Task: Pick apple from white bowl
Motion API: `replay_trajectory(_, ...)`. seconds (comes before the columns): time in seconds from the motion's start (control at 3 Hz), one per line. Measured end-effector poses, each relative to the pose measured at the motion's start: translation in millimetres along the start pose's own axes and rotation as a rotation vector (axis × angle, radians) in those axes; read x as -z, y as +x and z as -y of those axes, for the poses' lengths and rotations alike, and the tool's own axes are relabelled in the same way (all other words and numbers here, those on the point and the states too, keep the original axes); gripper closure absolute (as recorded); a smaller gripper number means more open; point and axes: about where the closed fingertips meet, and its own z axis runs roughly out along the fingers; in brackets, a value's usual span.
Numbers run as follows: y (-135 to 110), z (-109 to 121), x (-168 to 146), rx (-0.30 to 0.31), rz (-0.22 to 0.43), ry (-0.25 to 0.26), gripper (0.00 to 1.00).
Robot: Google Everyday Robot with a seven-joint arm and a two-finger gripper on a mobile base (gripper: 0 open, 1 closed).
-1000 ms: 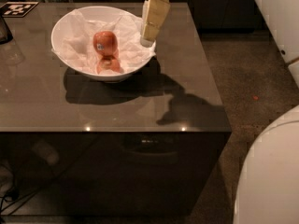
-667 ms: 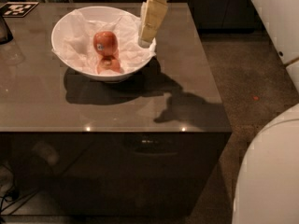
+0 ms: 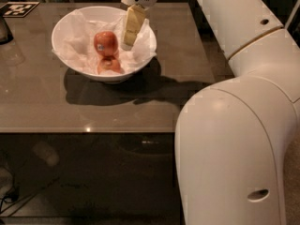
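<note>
Camera view shows the gripper (image 3: 128, 43) still above the white bowl (image 3: 79, 69), hanging just right of the apple (image 3: 106, 42) and apparently not touching it. Whether the gripper is wide or narrow cannot be told from this angle. The apple, sticker facing the camera, rests on crumpled paper (image 3: 75, 41) near the bowl's middle, with a smaller apple (image 3: 109, 65) lying against its near side. The bowl stands on a dark table (image 3: 42, 102), and the robot's white arm (image 3: 243, 55) fills the right of the picture.

By this evidence the reach into the bowl looks still to be done. What remains is to bring the gripper around the apple, close on it and lift it clear of the rim. The task appears to be in its early-middle stage, with no grasp made yet. The smaller apple pressed close below could be jostled as the gripper closes in.
</note>
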Motion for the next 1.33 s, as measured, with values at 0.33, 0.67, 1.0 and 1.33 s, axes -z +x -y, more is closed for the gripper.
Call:
replay_trajectory(0.33,-1,1,-16,-0.025,0.008,-0.017,0.00)
replay_trajectory(0.67,-1,-6,-32,-0.059,0.001,-0.058,0.00)
replay_trajectory(1.0,0,-13,-33,-0.100,0.017,-0.063,0.00)
replay_trajectory(1.33,-1,-13,-33,-0.100,0.017,-0.063,0.00)
